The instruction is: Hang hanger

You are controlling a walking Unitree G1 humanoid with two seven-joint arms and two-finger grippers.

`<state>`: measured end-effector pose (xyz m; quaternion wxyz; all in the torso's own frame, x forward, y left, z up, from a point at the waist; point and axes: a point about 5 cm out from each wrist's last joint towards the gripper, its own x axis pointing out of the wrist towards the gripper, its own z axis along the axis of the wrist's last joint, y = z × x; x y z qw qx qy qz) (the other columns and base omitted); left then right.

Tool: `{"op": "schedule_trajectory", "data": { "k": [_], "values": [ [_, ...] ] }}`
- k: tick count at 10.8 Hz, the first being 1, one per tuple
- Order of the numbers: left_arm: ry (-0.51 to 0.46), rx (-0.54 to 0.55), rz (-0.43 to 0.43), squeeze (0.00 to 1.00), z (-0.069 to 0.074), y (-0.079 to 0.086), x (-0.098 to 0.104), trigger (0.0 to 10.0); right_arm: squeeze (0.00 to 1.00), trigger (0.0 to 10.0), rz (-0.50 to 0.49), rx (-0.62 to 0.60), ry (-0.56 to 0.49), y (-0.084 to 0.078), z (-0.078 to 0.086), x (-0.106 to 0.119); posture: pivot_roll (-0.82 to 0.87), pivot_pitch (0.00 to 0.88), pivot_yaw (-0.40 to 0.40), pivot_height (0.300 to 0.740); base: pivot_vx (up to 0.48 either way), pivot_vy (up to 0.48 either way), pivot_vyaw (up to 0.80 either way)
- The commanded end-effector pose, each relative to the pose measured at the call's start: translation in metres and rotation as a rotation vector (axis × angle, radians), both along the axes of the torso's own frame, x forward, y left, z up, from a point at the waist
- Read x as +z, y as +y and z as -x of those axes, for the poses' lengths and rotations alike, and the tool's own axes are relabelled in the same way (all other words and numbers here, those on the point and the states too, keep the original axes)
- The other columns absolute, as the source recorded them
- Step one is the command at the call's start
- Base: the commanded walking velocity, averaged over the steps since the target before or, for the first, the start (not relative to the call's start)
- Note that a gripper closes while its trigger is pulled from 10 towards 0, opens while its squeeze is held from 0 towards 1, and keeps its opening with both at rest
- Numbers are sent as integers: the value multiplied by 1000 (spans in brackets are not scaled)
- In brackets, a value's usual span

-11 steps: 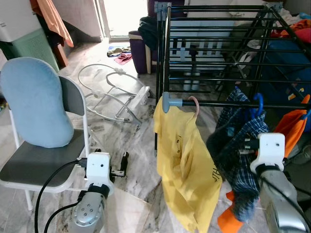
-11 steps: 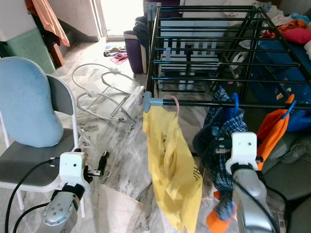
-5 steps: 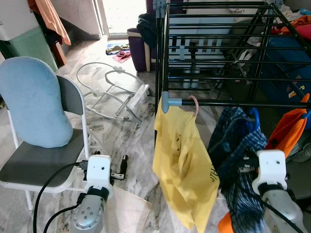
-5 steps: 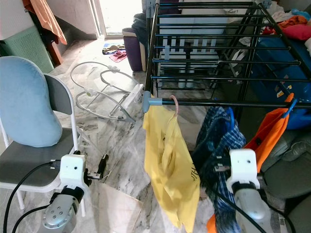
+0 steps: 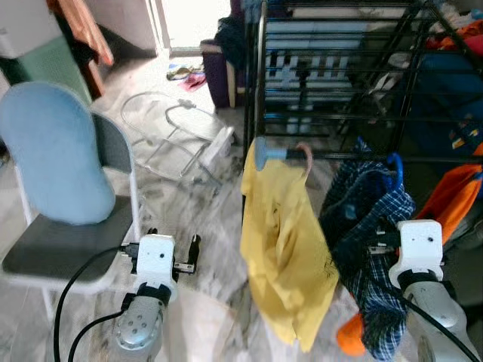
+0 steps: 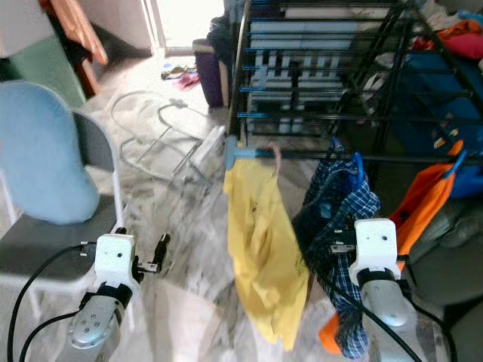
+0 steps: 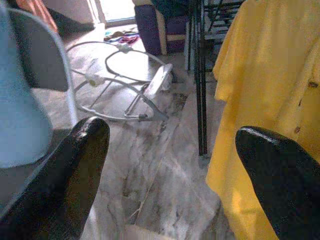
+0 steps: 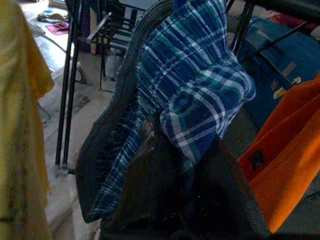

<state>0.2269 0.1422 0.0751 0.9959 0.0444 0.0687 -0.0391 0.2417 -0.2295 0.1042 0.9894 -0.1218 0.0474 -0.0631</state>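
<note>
Marble floor [image 5: 211,219] lies under your drying rack [image 5: 332,75], where your right claw [image 8: 172,165] is clamped on the plaid shirt [image 5: 370,226], left claw [image 7: 170,170] spread apart.

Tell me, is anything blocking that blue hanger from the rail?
Nothing visible does: the blue hanger with the plaid shirt sits at the black rail, between the yellow shirt and orange garment. The right gripper grips the shirt.

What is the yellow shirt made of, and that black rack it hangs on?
The yellow shirt looks like soft, matte cloth, perhaps cotton: it droops in loose folds and creases. The black rack seems to be painted metal: thin, straight, rigid bars with a slight sheen. Its grey-blue corner cap looks like plastic.
</note>
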Motion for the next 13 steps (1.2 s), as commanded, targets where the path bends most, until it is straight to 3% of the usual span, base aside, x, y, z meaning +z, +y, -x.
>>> {"op": "schedule_trajectory", "data": {
  "k": [1,8,13],
  "values": [
    [11,16,-10,0,1,2,-2,10000,0,10000,-2,4,-24,3,-4,6,-113,20,33,740,-311,0,0],
    [35,26,-17,0,13,5,-4,10000,0,10000,-20,-3,-22,6,-6,7,-91,48,20,740,-314,0,0],
    [9,35,-21,0,8,7,5,10000,0,10000,-48,6,-36,14,-17,8,-69,36,20,740,-313,0,0]
  ]
}}
